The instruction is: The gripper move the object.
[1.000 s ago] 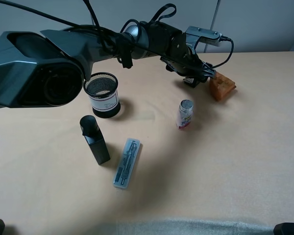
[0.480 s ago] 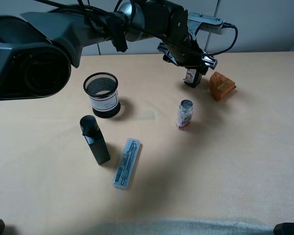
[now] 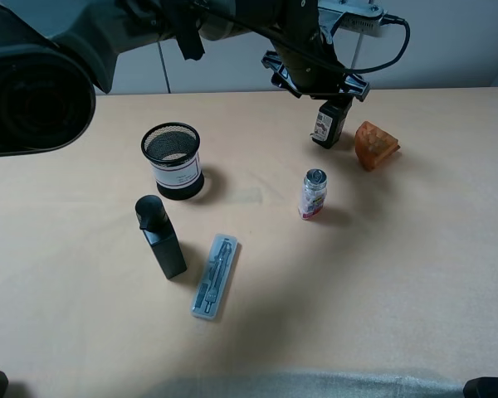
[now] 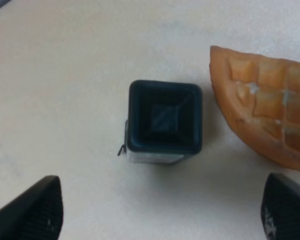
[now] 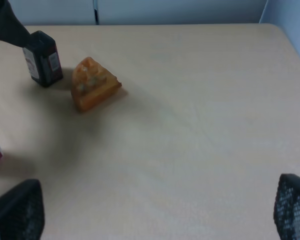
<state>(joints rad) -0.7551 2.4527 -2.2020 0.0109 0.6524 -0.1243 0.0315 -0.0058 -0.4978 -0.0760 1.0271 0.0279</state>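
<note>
Black hand [image 3: 319,81], trailing black cables [image 3: 405,37]

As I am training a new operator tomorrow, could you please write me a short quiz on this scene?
1. True or false: the orange wedge touches the small black container.
2. The left gripper is: A shut on the container; B open, with both fingers clear of the container; C shut on the wedge.
3. How many loose items are on the table in the high view?
Key: 1 false, a gap shows between them. 2 B. 3 six: container, wedge, mesh cup, tall black bottle, pen case, printed can.
</note>
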